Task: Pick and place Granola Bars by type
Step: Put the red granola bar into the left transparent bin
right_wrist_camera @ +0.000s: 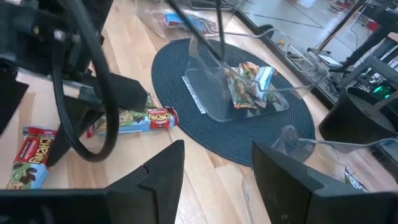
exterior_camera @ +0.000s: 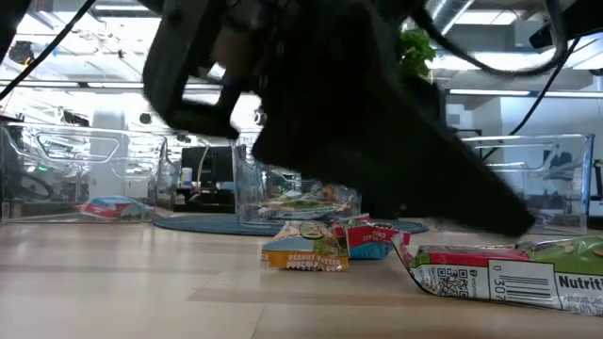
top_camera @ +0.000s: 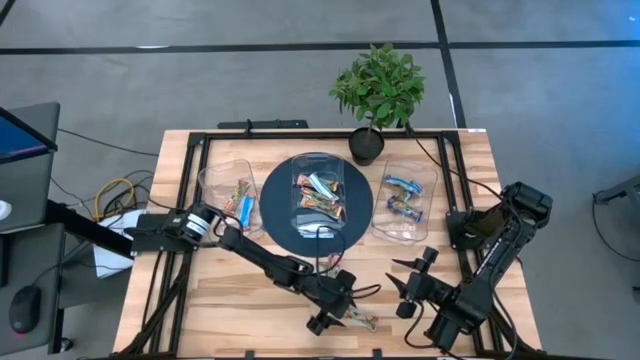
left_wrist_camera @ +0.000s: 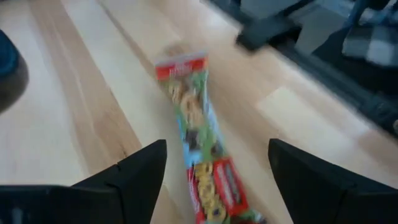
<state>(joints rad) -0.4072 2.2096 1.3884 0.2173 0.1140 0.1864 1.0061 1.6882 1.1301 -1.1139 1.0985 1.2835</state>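
In my high view I see a round dark mat on the wooden table, three clear tubs across it, a potted plant beyond, and a computer mouse far off.

On the desk, your low view shows a small orange-and-yellow bar whose wrapper reads "PEANUT BUTTER". Nearest the lens lies a red, white and green bar; its white panel carries a QR code, the digits "0" and "30" beside a barcode, and the start of a heading, "Nutrit", cut off at the edge. From your right wrist camera, "CHEWY" reads on the red end of a green bar just beside the dark round mat, and again on a red-and-green bar lying apart from it. The bar between the left pincer's fingers carries red labels you cannot read.
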